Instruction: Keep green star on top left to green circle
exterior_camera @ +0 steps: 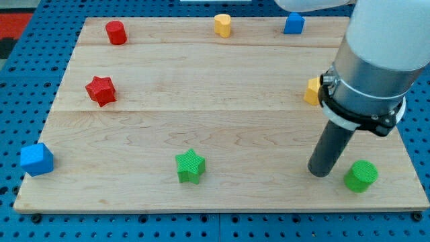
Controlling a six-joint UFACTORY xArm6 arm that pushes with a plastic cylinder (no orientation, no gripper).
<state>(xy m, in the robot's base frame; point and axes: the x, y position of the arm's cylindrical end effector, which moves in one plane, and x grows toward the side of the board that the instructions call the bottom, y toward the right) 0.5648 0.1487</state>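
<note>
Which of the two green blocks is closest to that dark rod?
The green circle, at the view's bottom right, sits just right of my tip. The green star lies far off to the left.

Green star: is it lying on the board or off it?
On. The green star rests wholly on the wooden board, near its bottom edge, far left of the green circle.

Open board between green star and my tip. Green circle just right of tip. Yellow block behind arm.

Pale grey cylindrical arm housing, black clamp ring with white trim, dark rod to my tip.
</note>
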